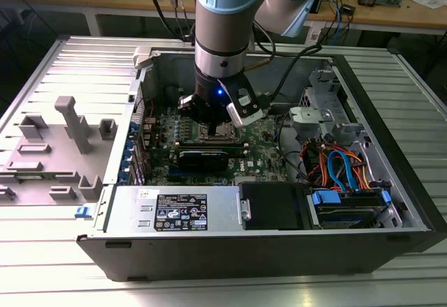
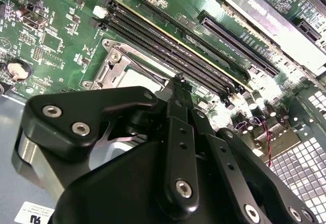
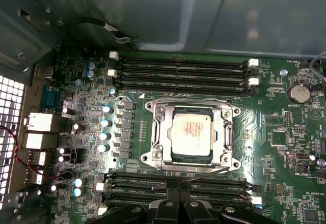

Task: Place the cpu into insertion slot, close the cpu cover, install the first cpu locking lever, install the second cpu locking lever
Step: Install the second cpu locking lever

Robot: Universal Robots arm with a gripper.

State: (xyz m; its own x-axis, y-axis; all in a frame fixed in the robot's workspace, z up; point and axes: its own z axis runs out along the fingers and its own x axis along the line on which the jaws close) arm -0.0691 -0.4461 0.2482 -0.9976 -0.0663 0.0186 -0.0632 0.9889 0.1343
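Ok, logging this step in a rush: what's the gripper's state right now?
Gripper: shut, fingertips together with nothing held, low over the motherboard beside the insertion slot, where the cpu sits under the closed cpu cover.

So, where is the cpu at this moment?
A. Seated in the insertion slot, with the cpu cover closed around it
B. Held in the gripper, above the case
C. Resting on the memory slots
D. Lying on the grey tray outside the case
A: in the first wrist view the cpu sits in the insertion slot, framed by the closed cpu cover.
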